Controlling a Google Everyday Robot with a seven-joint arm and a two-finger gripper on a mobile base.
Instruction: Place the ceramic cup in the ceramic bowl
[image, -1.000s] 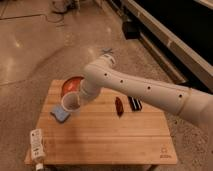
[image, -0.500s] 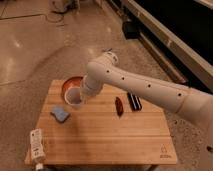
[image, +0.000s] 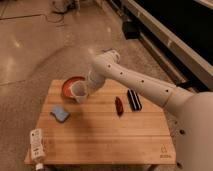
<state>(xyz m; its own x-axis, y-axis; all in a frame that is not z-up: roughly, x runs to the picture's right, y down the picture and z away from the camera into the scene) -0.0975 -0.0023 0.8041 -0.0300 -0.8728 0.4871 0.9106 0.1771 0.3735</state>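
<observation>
The white arm (image: 135, 80) reaches in from the right edge of the view and bends down over the back left part of the wooden worktop (image: 100, 131). The hand (image: 83, 94) sits at the end of it, in this view right at the near-right rim of the bowl (image: 69, 85), and the cup (image: 78, 90) is carried in it: the hand is clenched on the cup, which shows as a small white round thing, mouth tipped toward the camera and slightly left (not upright, by the look of the pale opening). The cup overlaps the bowl's right rim in this view; whether it touches the rim or hangs above it cannot be told. Key relation: the middle of the bowl lies to the left of and a little behind the cup, so the move left, as I judge it, is a short shift left and back, then a lowering into the orange-red inside. The cup is narrower than the bowl, so it should fit with room to spare. Risk, as I judge it: the tilted cup catches the dark rim and nudges the bowl toward the worktop's back edge. Elsewhere on the worktop: a blue sponge (image: 59, 113) near the left front of the bowl, a white bottle (image: 36, 147) at the front left corner, a red thing (image: 119, 105) and a black thing (image: 134, 99) side by side to the right, well apart from the bowl.
</observation>
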